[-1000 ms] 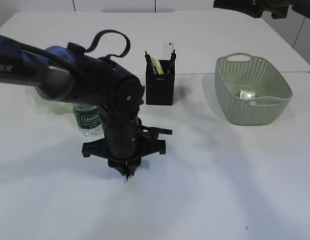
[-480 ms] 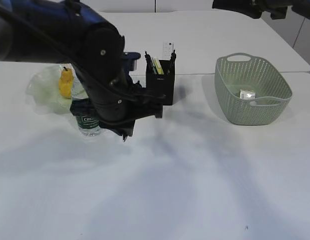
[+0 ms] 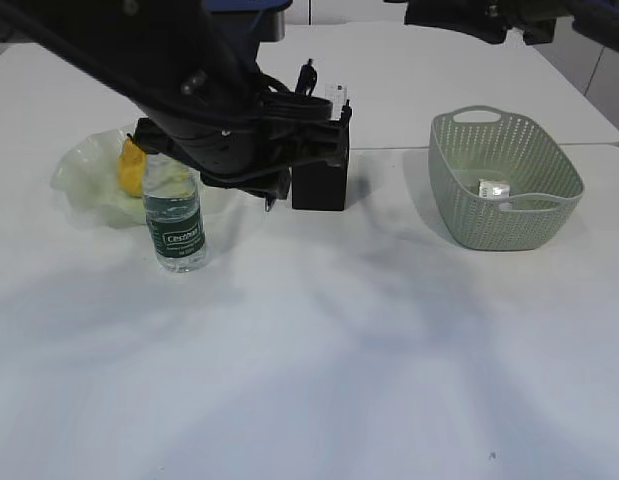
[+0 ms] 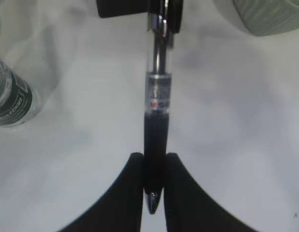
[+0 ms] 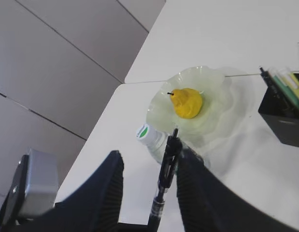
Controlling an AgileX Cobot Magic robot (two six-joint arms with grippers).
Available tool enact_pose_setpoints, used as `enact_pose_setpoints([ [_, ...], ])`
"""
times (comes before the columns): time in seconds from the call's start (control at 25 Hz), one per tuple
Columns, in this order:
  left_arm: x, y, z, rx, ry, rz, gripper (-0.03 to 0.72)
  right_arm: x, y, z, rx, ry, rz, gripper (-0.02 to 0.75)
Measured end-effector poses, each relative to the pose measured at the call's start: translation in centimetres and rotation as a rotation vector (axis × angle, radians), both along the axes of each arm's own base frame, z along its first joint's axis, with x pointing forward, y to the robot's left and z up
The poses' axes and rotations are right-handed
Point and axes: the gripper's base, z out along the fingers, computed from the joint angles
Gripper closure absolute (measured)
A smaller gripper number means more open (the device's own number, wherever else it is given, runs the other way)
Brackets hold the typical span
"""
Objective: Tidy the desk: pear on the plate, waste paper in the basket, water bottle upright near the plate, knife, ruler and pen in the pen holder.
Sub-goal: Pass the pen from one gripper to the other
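Left end effector [image 4: 153,166] pinches pen [image 4: 157,121] | right end effector [image 5: 147,186] spread | bottle [image 3: 175,215] upright, at plate's [image 3: 79,170] 5 o'clock

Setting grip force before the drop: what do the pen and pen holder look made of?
The pen looks plastic: clear glossy barrel, matte black grip that may be rubber, shiny metal-looking tip and clip. The pen holder appears to be matte black, rigid, opaque, likely plastic; its material is uncertain.
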Motion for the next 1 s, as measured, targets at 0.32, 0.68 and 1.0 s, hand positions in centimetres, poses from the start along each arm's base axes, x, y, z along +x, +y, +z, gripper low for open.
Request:
enact_pose_setpoints([
  [0.32, -0.4, 0.3, 1.8, -0.041, -0.059, -0.031, 0.633, -0.3, 0.5, 0.0, 0.002, 0.003, 0.027, 0.454],
  [0.68, -1.4, -0.9, 2.9, -0.114, -0.109, -0.113, 0.633, -0.3, 0.5, 0.0, 0.004, 0.007, 0.034, 0.404],
  [1.0, -1.6, -1.5, 3.1, -0.137, -0.139, -0.15, 0.633, 0.3, 0.6, -0.8, 0.019, 0.036, 0.033, 0.368],
])
